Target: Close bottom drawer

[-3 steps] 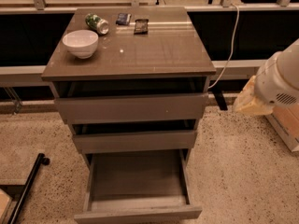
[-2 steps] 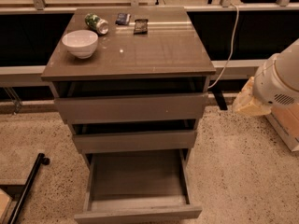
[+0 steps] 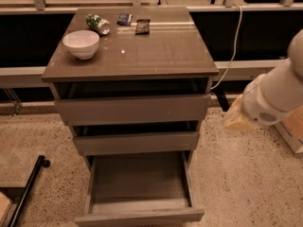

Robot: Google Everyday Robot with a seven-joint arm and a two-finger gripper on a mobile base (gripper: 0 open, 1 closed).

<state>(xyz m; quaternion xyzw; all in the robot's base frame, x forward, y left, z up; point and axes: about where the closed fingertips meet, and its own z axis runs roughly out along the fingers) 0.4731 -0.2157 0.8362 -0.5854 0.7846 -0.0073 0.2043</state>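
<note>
The bottom drawer [image 3: 139,216] is the lowest of three grey-brown drawers and is pulled far out. Its flat front panel is near the lower edge of the view, and its shallow grey interior [image 3: 138,178] is empty. The middle drawer front [image 3: 136,143] and the top drawer front [image 3: 132,109] stand slightly out from the cabinet. My white arm [image 3: 277,91] comes in from the right. The gripper [image 3: 235,117] is at its pale yellowish end, to the right of the cabinet at middle-drawer height, clear of all drawers.
On the cabinet top [image 3: 156,51] are a white bowl [image 3: 81,43], a green can on its side [image 3: 97,23] and two small dark packets [image 3: 142,26]. A white cable [image 3: 232,56] hangs at the right. A black bar [image 3: 27,188] lies on the speckled floor at left. A box [image 3: 291,131] is at right.
My arm's end has moved a little left and down, closer to the cabinet's right side. The drawers and the things on top have not moved.
</note>
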